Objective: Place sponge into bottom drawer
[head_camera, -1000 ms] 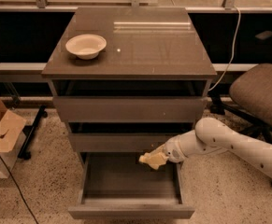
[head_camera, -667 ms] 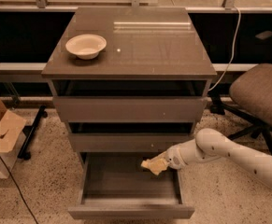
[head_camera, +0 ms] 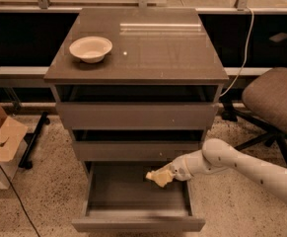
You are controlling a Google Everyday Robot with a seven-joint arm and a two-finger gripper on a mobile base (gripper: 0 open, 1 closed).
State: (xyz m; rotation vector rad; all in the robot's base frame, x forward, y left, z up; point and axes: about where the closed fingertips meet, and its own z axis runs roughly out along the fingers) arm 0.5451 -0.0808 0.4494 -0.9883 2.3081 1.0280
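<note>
The bottom drawer (head_camera: 133,201) of the grey-brown cabinet is pulled open toward me, its tray showing. My white arm reaches in from the right. My gripper (head_camera: 166,175) is shut on the pale yellow sponge (head_camera: 158,177) and holds it just above the right back part of the open drawer's floor, under the middle drawer's front. The sponge sticks out to the left of the gripper tip.
A cream bowl (head_camera: 90,48) stands on the cabinet top (head_camera: 148,48) at the left. The two upper drawers (head_camera: 135,115) are slightly open. A brown office chair (head_camera: 276,100) stands at the right. A cardboard box (head_camera: 0,142) sits on the floor at the left.
My arm has lowered and moved slightly left, carrying the sponge deeper down into the open bottom drawer.
</note>
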